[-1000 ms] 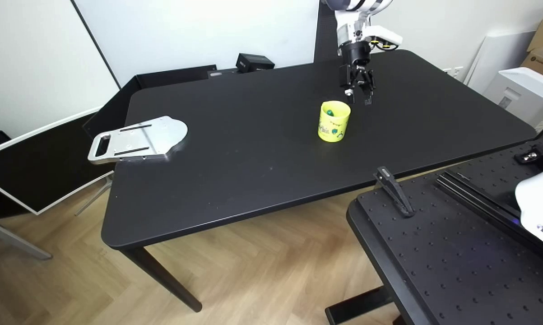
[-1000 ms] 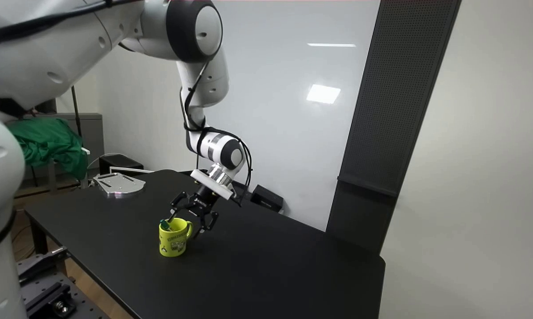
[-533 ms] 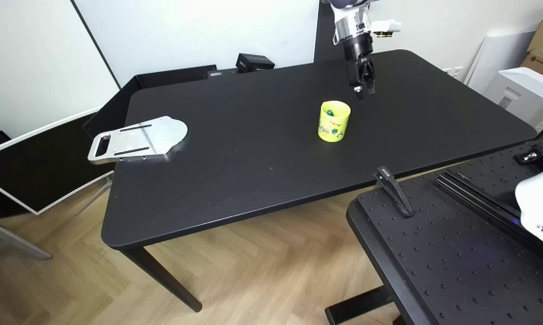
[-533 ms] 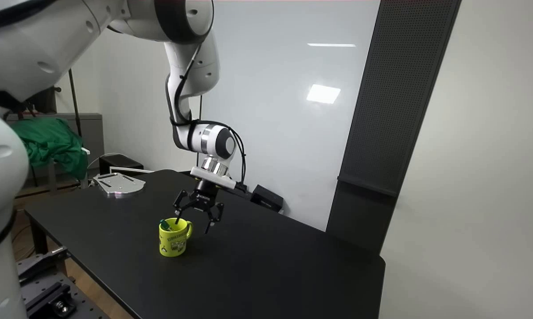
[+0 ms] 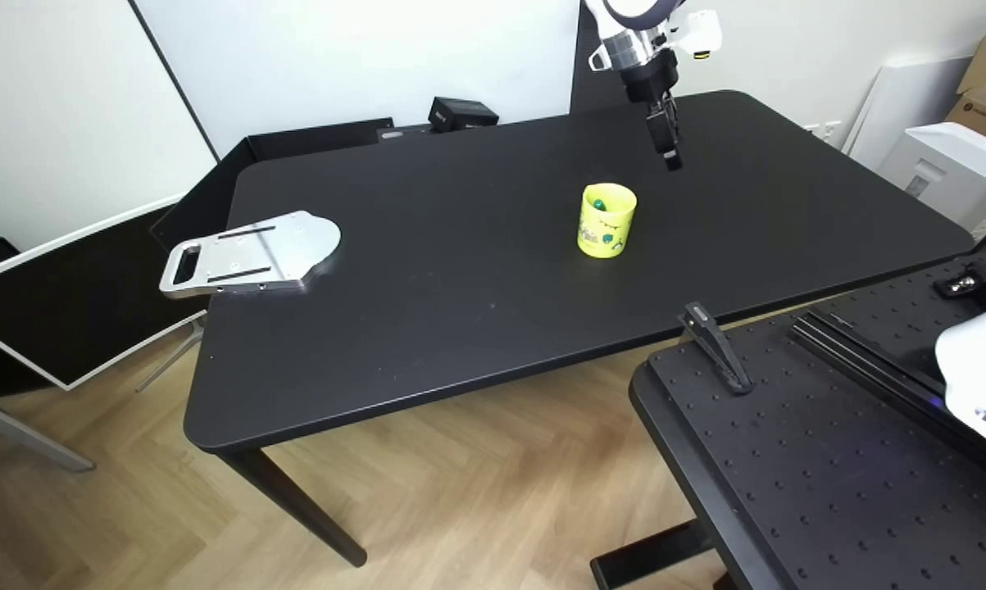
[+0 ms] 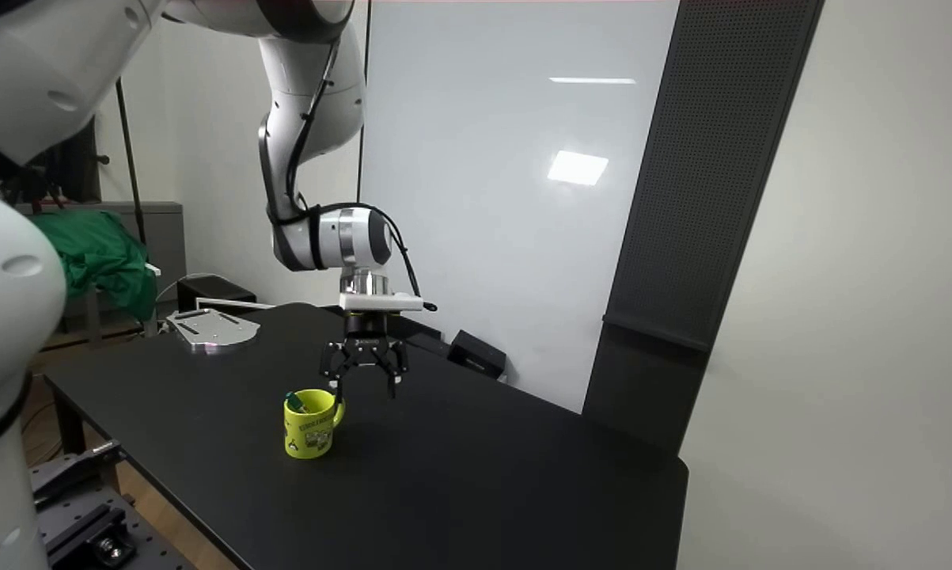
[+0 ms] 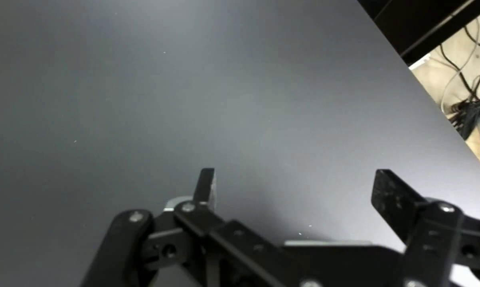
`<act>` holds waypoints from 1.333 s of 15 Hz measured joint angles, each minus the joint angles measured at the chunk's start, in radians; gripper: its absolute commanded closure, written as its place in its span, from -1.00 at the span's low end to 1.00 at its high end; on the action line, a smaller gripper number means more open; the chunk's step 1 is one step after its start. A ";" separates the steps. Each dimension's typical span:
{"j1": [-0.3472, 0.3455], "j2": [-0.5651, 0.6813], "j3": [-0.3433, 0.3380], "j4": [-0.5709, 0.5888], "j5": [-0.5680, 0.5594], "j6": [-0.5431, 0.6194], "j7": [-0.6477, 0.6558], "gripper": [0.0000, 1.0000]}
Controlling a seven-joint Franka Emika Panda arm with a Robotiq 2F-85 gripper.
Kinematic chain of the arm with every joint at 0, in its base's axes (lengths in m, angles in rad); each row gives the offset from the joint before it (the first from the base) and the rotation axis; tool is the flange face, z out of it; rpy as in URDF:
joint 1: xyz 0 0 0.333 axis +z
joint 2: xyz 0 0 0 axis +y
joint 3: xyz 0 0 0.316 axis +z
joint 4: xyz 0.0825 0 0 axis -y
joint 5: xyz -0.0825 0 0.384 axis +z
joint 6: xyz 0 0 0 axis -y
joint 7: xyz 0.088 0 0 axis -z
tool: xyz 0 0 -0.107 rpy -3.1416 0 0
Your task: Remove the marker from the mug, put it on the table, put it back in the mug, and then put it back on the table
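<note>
Above the black table (image 5: 427, 328) the gripper (image 6: 365, 394), jaws spread wide, hangs turned and farther from the yellow-green mug (image 6: 308, 431) than a second ago. Inside the mug the marker (image 6: 295, 403) leans, long axis slanted, green end up and away from the handle (image 6: 341, 414)

In an exterior view the camera looks steeply down on nearly the whole table (image 5: 419, 311); in an exterior view it faces a white panel (image 6: 507, 237) more levelly — the arm (image 6: 1, 340) close to the lens at the left edge; both exterior views share table, mug (image 5: 599, 235) and metal plate (image 5: 292, 246) (this last at left in each); the wrist view looks down close over the table, past the gripper (image 7: 295, 177).
</note>
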 measured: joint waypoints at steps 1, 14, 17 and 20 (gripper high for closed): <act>0.007 -0.010 0.000 -0.016 -0.038 0.027 -0.008 -1.00; 0.053 -0.068 0.064 -0.114 -0.258 0.249 -0.144 -1.00; 0.069 -0.068 0.081 -0.121 -0.264 0.254 -0.172 -1.00; 0.090 -0.067 0.095 -0.126 -0.283 0.260 -0.199 -1.00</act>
